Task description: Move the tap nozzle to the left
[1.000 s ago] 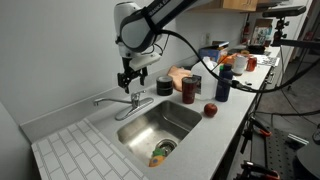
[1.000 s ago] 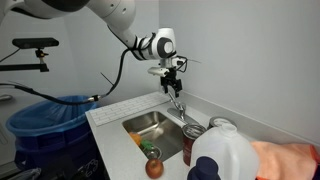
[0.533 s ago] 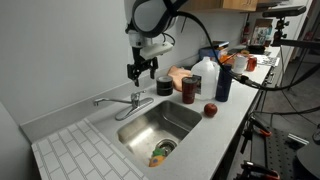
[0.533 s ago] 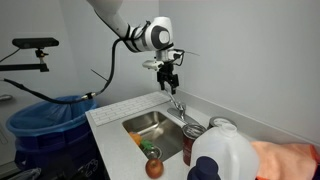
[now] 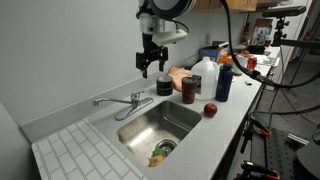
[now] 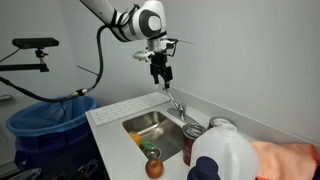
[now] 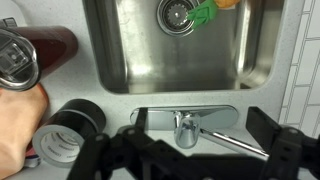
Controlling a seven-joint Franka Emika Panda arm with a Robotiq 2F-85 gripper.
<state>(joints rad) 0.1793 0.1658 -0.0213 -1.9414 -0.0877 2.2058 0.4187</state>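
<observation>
The tap nozzle [image 7: 226, 139] is a thin chrome spout. In the wrist view it runs from its short upright base [image 7: 185, 128] toward the lower right, behind the steel sink [image 7: 170, 55]. The tap also shows in both exterior views [image 5: 120, 103] [image 6: 177, 104] at the sink's back edge. My gripper [image 5: 152, 68] [image 6: 160, 72] hangs well above the tap, apart from it. It is open and empty. In the wrist view its dark fingers [image 7: 190, 165] frame the faucet at the bottom left and right.
Two black tape rolls [image 7: 65, 130] and a dark red can [image 7: 45, 45] lie beside the sink. A milk jug [image 5: 205, 72], a blue bottle [image 5: 222, 85] and an apple [image 5: 210, 110] stand on the counter. Green and orange items [image 7: 205, 10] lie at the drain. A white tiled surface [image 5: 70, 150] adjoins the basin.
My gripper has risen from just above the tap and drifted along the counter toward the bottles. The tap has not visibly moved.
</observation>
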